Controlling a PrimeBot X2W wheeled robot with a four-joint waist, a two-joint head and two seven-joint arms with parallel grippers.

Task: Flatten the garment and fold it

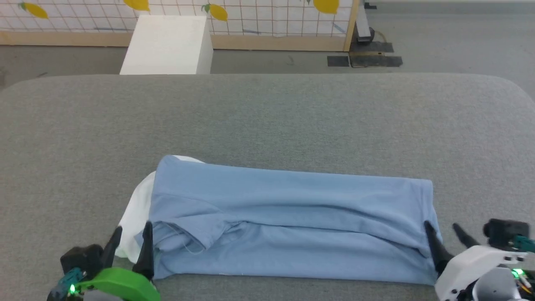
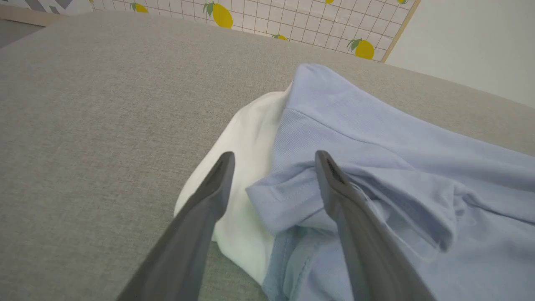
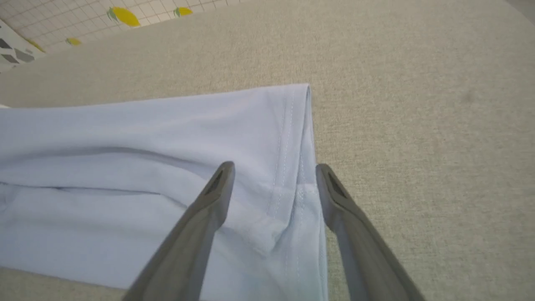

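Two grippers are seen at the near edge, both spread wide with nothing held. The left gripper is set at the garment's left end; in the left wrist view one finger is over the white section and the other is over the blue sleeve hem. The right gripper is placed at the right end, one finger over the cloth and the other over bare surface just beside the stitched hem. Neither gripper is in contact with the cloth. The garment is laid as a long folded band between the two grippers, close to the near edge of the grey padded surface, creased along its length. Beyond the surface, a white box is seen on the floor, and farther back a lemon-print grid panel.
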